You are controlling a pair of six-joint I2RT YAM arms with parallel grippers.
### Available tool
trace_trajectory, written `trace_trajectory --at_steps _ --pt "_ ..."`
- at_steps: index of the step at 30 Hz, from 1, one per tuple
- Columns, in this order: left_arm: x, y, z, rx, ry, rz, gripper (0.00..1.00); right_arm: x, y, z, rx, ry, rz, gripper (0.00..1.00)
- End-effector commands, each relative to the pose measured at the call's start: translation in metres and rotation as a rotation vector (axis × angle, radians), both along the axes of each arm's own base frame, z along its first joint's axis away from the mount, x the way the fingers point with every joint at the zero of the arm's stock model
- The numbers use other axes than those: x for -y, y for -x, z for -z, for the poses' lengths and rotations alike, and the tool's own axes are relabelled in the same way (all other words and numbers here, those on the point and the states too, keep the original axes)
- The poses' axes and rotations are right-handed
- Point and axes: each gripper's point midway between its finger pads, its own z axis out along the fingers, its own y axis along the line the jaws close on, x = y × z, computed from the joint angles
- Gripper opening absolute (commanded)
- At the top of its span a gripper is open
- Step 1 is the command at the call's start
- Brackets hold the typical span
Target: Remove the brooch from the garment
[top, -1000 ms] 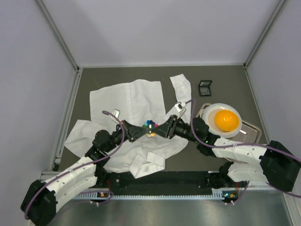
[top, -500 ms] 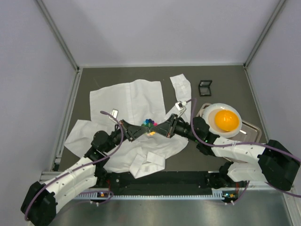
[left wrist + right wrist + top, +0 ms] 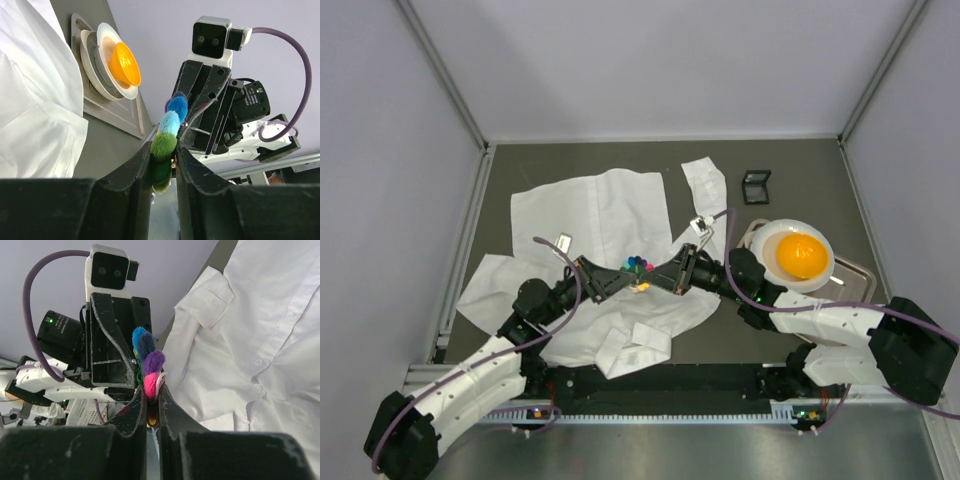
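The brooch [image 3: 639, 266], a small flower of many-coloured fuzzy petals, is held in the air between both grippers, above the white shirt [image 3: 590, 215] spread on the dark table. My left gripper [image 3: 625, 277] is opening around its green petals [image 3: 164, 150]. My right gripper [image 3: 658, 274] is shut on its pink petal and white ring [image 3: 151, 384]. The two grippers face each other tip to tip. In the right wrist view the shirt [image 3: 260, 330] lies below and to the right; I cannot tell whether the brooch still touches it.
A white plate with an orange bowl [image 3: 799, 254] sits on a grey tray [image 3: 855, 275] at the right. A small black frame [image 3: 756, 186] lies at the back right. Metal posts and grey walls bound the table.
My left gripper has begun to open and my right gripper has closed on the brooch; it has shifted very slightly toward the back. Otherwise nothing has visibly changed.
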Motion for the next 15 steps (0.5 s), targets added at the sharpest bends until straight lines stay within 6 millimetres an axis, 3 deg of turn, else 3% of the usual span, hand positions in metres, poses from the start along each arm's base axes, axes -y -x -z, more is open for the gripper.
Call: trace_trajectory --at_steps 1,10,15 --pt "-0.0003 0.0049 -0.0126 0.042 0.026 0.012 0.29 -0.0035 0.0041 -0.0302 0.086 -0.073 -0.031 0.0" --pt "-0.0028 0.008 -0.0171 0.051 0.078 0.012 0.27 -0.0012 0.0008 -0.0287 0.07 -0.074 -0.015 0.0" --pt "-0.0049 0.0096 -0.0192 0.058 0.1 0.009 0.41 0.0021 -0.0012 -0.0259 0.054 -0.077 -0.003 0.0"
